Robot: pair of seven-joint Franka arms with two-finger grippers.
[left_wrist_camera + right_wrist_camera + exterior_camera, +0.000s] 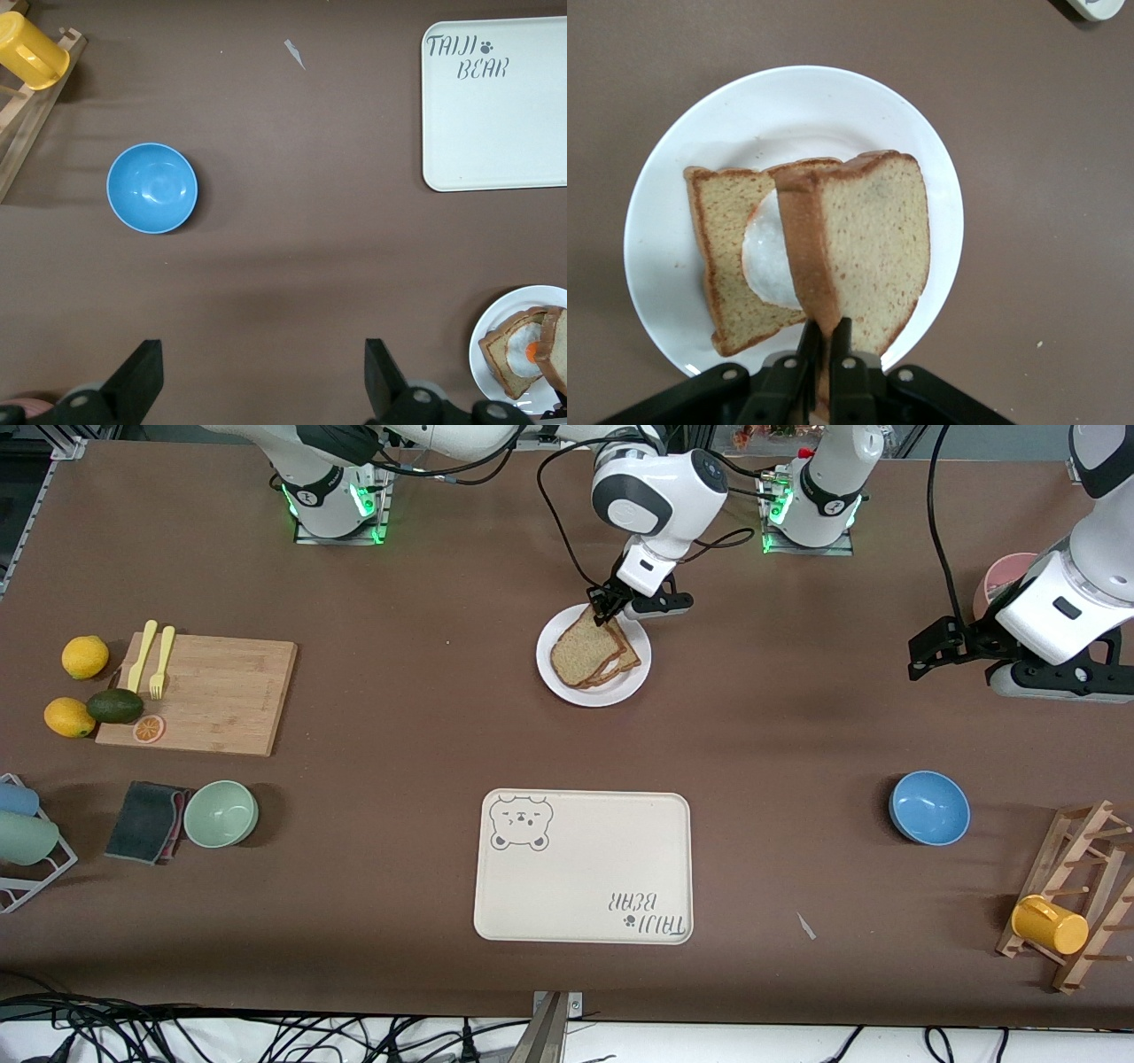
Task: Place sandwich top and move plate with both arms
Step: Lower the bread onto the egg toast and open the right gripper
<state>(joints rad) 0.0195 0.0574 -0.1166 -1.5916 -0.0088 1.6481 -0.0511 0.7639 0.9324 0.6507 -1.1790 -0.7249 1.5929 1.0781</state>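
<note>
The white plate sits mid-table, near the robots' bases. On it lies a bread slice bearing a fried egg. The sandwich top is tilted over that slice, one edge raised. My right gripper is shut on the raised crust edge. My left gripper hangs open and holds nothing, over bare table toward the left arm's end. The left wrist view catches the plate at its edge.
The cream bear tray lies nearer the front camera than the plate. A blue bowl, a wooden rack with a yellow cup and a pink cup stand toward the left arm's end. Cutting board and green bowl stand toward the right arm's end.
</note>
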